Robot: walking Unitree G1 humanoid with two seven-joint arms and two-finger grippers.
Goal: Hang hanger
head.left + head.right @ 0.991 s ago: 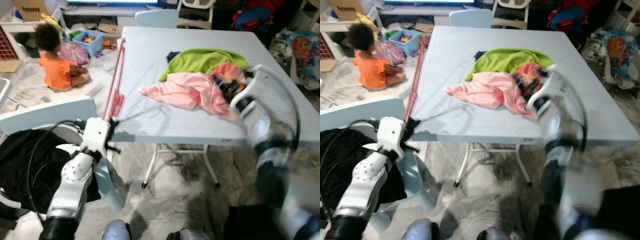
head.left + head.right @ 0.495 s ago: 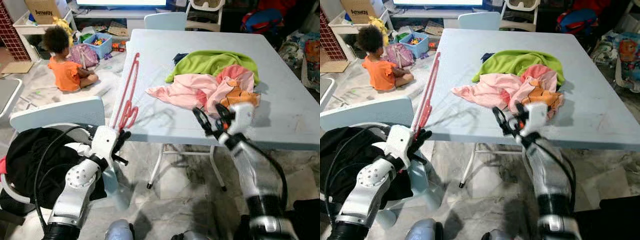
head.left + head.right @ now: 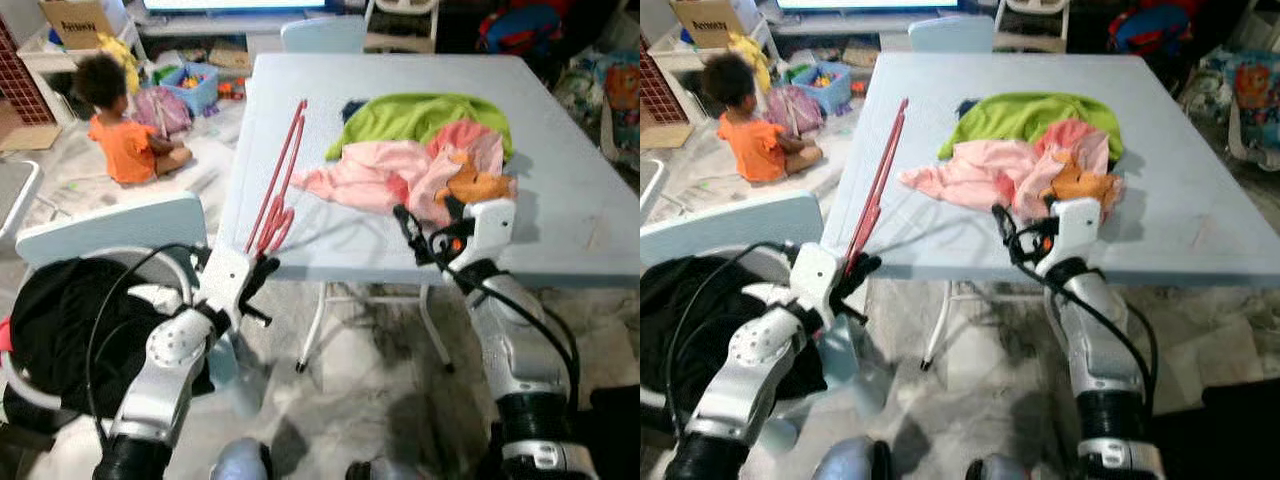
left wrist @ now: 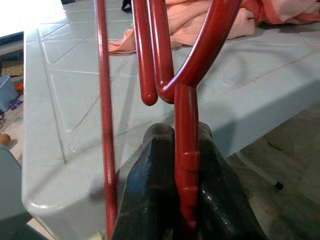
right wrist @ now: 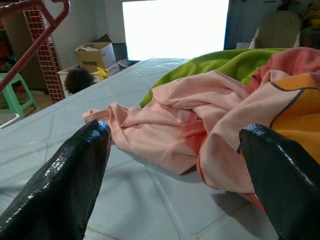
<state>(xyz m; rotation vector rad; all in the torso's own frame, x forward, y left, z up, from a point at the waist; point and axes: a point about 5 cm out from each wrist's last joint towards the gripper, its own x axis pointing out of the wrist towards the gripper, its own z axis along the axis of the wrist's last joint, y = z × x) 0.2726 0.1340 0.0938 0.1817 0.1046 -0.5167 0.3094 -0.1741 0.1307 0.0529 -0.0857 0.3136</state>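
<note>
Cluttered living-room floor surrounds a large pale grey folding table (image 3: 560, 150), with a white chair (image 3: 110, 225) holding a tub of black clothes (image 3: 55, 320) off its near left corner and another white chair (image 3: 322, 33) at the far end. On the floor to the left a child in an orange top (image 3: 120, 125) sits with their back turned, beside a blue bin of toys (image 3: 190, 85) and a cardboard box (image 3: 75, 17). On the tabletop lies a heap of clothes: a green garment (image 3: 420, 115) at the back, a pink garment (image 3: 375, 175) spread in front of it, and an orange-and-pink piece (image 3: 475, 180) at the right of the heap. The red hanger (image 3: 280, 175) stands up from the left gripper (image 3: 258, 280) at the table's near left edge, slanting up and away over the tabletop. In the left wrist view the two black fingers (image 4: 145, 200) are closed tight on the hanger's straight stem (image 4: 186, 165), just below where the hook curves off, with the table edge close behind. The right gripper (image 3: 425, 232) is low at the near edge of the table, just in front of the clothes heap; in the right wrist view its fingers (image 5: 65, 180) are spread wide with nothing between them, the pink garment lying on the table beyond them, and not touching it
</note>
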